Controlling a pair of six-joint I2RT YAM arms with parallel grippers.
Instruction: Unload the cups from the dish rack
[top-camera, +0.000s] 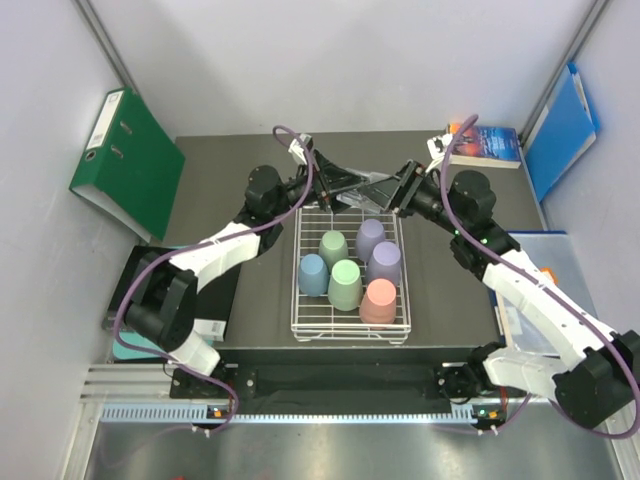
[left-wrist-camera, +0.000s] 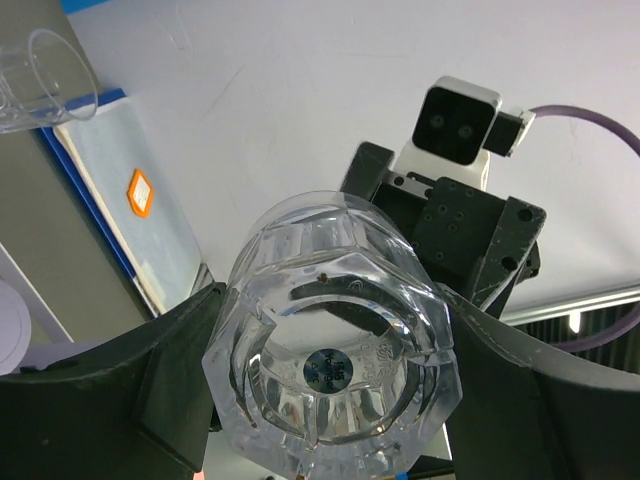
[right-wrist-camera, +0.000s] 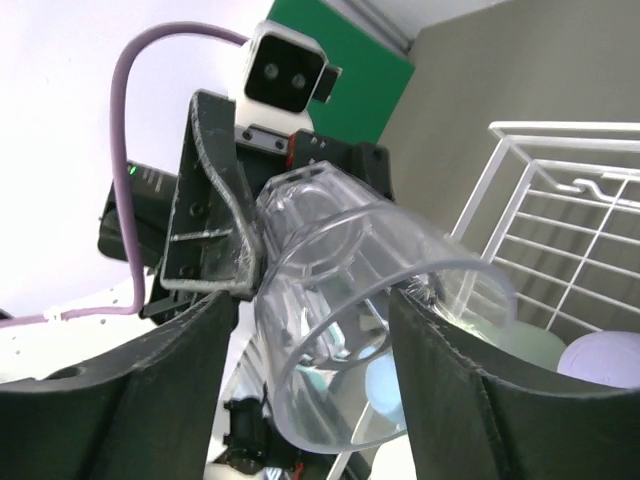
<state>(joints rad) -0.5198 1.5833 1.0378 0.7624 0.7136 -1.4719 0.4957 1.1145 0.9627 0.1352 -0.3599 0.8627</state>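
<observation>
The white wire dish rack (top-camera: 297, 300) sits mid-table holding several upturned cups: two mint green (top-camera: 333, 247), two lilac (top-camera: 371, 238), a light blue (top-camera: 313, 274) and a salmon pink (top-camera: 378, 300). My left gripper (top-camera: 345, 187) hovers over the rack's far end, shut on a faceted clear glass (left-wrist-camera: 335, 340) with its base facing the camera. My right gripper (top-camera: 388, 190) faces it closely, closing on the rim end of the same glass. The rack's corner (right-wrist-camera: 560, 200) shows in the right wrist view. A plain glass (left-wrist-camera: 45, 75) shows at the left wrist view's corner; its support is hidden.
A green binder (top-camera: 130, 160) leans at the back left. A blue folder (top-camera: 562, 130) leans against the right wall, and a book (top-camera: 487, 145) lies at the back right. Papers (top-camera: 540, 290) lie under the right arm. The two wrists nearly touch.
</observation>
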